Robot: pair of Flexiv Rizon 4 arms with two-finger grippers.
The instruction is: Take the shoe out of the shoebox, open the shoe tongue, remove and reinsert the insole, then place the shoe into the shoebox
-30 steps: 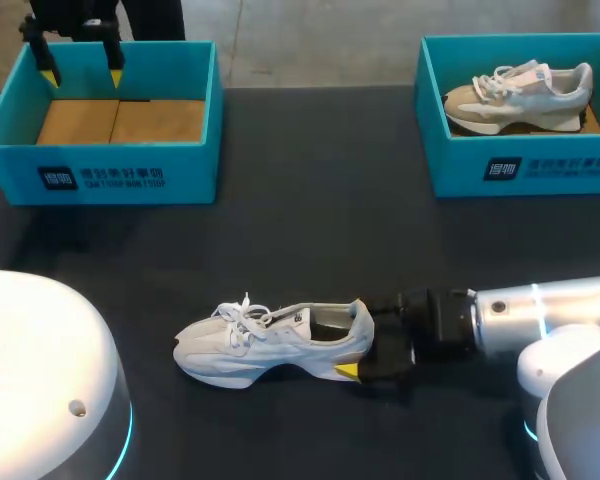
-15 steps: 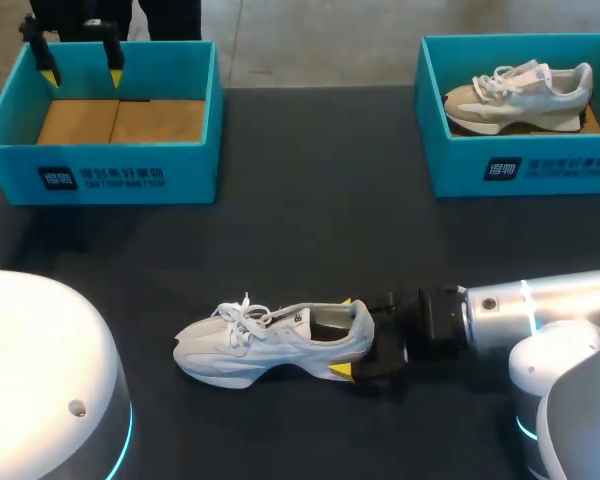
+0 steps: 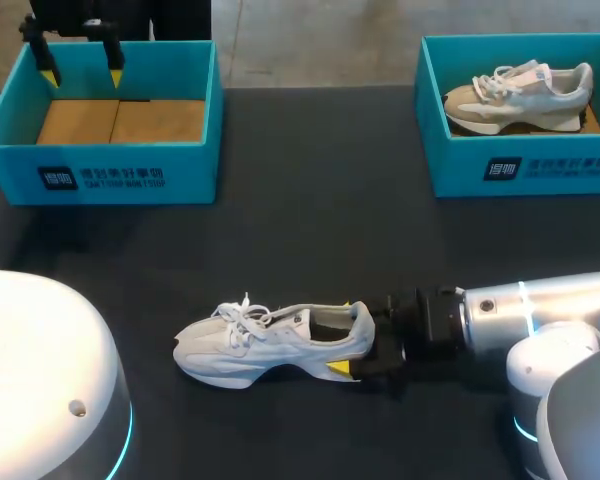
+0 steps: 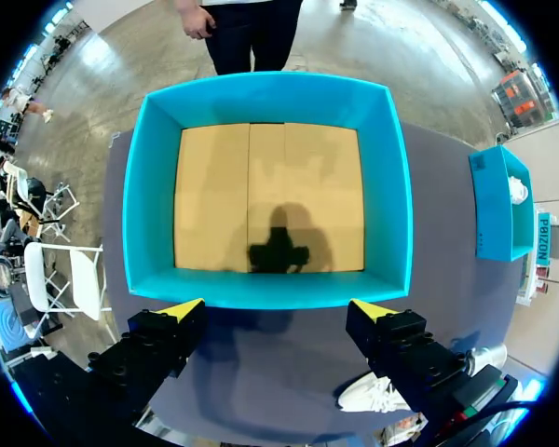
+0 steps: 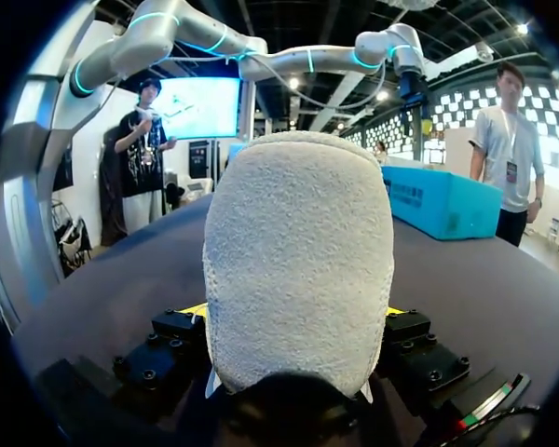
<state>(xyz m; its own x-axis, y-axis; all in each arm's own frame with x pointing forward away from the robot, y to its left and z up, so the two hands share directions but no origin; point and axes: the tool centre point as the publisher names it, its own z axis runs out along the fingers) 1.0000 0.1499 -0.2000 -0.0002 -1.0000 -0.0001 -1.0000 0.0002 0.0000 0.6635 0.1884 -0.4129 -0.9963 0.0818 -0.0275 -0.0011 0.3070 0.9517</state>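
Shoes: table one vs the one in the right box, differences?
The table shoe is white and lies on the table; the boxed shoe has tan panels and sits inside the right shoebox. The right gripper is at the table shoe's heel; no gripper touches the boxed shoe. Both lie toe toward my left.

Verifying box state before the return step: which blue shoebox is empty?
The left shoebox, the one by the left gripper: only its bare cardboard floor shows. The right shoebox holds a beige-and-white sneaker.
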